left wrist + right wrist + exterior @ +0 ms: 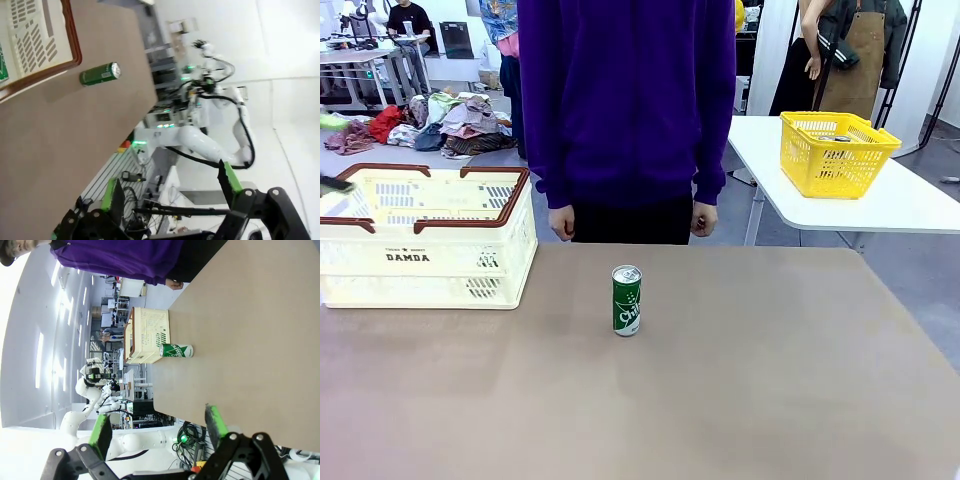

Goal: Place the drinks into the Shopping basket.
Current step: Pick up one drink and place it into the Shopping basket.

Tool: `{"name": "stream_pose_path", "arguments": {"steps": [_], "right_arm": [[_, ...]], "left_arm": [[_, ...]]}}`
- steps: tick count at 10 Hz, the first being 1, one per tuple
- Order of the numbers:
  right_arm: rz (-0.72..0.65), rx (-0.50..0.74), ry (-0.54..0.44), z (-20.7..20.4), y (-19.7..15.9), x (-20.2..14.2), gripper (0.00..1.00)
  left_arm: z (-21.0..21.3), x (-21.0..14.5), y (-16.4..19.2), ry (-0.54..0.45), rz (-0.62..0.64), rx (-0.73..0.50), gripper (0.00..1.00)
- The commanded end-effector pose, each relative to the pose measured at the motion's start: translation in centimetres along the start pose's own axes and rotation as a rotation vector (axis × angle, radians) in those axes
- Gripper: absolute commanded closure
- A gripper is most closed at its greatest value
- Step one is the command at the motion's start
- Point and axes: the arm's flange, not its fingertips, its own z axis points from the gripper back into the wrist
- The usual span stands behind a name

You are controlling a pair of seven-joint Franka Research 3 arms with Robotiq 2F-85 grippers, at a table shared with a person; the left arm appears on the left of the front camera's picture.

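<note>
The left claw [167, 186] stands wide, its green pads well apart with nothing between them. The right claw [159, 426] is likewise wide and empty. The left is up by the Shopping basket, and both are well apart from the drink. This leaves the tabletop [770, 380] free for another approach. The reference landmark is the Shopping basket [430, 262], set at the robot's left end of the tabletop. Its open top faces upward, so a drink can be lowered in from above. The green can [626, 300] stands upright on one silver end, to the robot's right of the Shopping basket. It is apart from the basket wall, slightly nearer the robot than the basket's front face, and not yet inside. The upright stance leaves its round side exposed on all sides for a two-finger side grip. The person [625, 100] stands behind the far edge, to the right of the Shopping basket, with both hands hanging down and clear of the can. A yellow mesh basket [835, 155] rests on a separate white table, well to the right of the Shopping basket. It is not the destination.
</note>
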Motion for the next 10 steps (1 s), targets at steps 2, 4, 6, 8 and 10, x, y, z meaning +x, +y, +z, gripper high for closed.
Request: {"name": "stream_pose_path", "arguments": {"steps": [2, 4, 6, 8, 10], "right_arm": [[0.028, 0.023, -0.01, 0.1, 0.2, 0.3, 0.0], [0.028, 0.023, -0.01, 0.1, 0.2, 0.3, 0.0], [0.028, 0.023, -0.01, 0.1, 0.2, 0.3, 0.0], [0.028, 0.023, -0.01, 0.1, 0.2, 0.3, 0.0], [0.028, 0.023, -0.01, 0.1, 0.2, 0.3, 0.0]], "left_arm": [[-13.2, 5.0, -9.1, 0.138, 0.178, 0.376, 0.0], [-21.9, 6.8, -12.2, 0.133, 0.175, 0.602, 0.0], [-30.1, 7.3, -12.4, 0.078, 0.124, 0.822, 0.0], [-36.1, 6.8, -11.1, 0.172, 0.037, 0.961, 0.0], [-33.1, 5.8, -12.2, 0.101, 0.08, 0.82, 0.0]]}}
